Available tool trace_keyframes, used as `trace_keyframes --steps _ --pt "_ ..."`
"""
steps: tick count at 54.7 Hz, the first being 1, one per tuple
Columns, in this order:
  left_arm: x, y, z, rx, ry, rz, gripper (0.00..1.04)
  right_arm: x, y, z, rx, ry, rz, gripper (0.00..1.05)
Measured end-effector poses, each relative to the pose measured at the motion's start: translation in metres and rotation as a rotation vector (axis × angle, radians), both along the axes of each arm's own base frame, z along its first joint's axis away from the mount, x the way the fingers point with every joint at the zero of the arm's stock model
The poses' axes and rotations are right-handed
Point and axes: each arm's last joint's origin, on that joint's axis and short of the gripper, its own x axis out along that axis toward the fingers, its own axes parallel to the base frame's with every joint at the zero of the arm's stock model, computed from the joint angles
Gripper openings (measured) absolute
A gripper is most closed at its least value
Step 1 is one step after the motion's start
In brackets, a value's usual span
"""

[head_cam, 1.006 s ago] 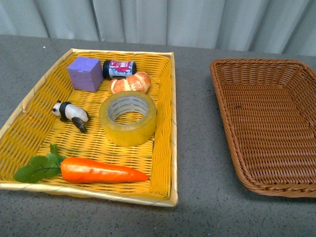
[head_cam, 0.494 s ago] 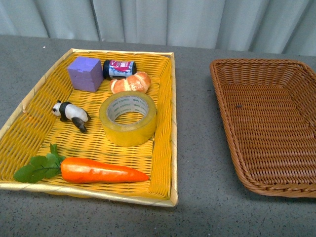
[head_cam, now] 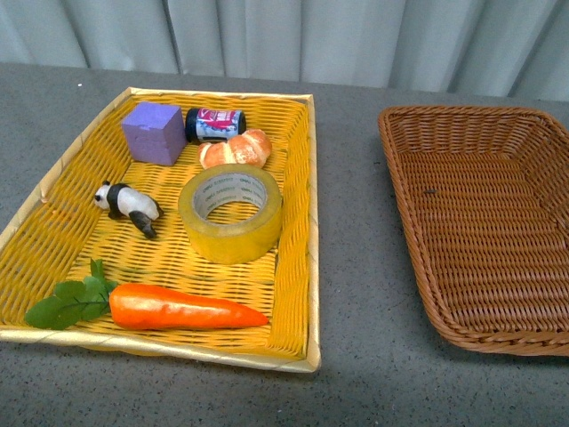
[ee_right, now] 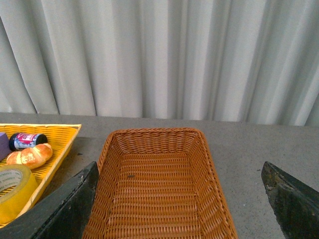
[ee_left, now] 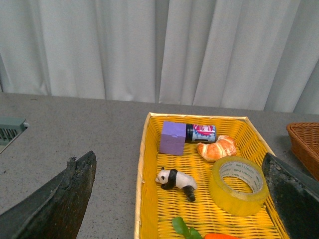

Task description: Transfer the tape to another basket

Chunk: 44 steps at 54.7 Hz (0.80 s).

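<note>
I judged the job not yet begun. The wide roll of translucent yellow packing tape (head_cam: pixel 229 242) lay flat in the bright yellow woven tray (head_cam: pixel 312 222), between a toy croissant (head_cam: pixel 236 149) and an orange plastic carrot (head_cam: pixel 182 307), with nothing touching it. The rectangular dark brown wicker basket (head_cam: pixel 480 231) sat apart on the grey bench (head_cam: pixel 356 267) and held no tape. My left hand (ee_left: pixel 178 157) hung wide open, short of the tray. My right hand (ee_right: pixel 179 164) gaped just as wide, facing the basket and holding nothing. The reach, grasp, carry and release were all left to do.

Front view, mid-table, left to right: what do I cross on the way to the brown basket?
Black-and-white panda figurine → wide roll of translucent yellow packing tape → pale right rim of the yellow woven tray → grey tabletop → dark brown woven wicker basket
</note>
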Motion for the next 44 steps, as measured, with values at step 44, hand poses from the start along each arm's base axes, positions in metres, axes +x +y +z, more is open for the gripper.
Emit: trace_keyframes --steps 44 --pt "0.0024 -0.0005 -0.0024 -0.059 0.131 0.110 0.98 0.0000 0.0000 0.0000 0.000 0.000 0.000 0.96"
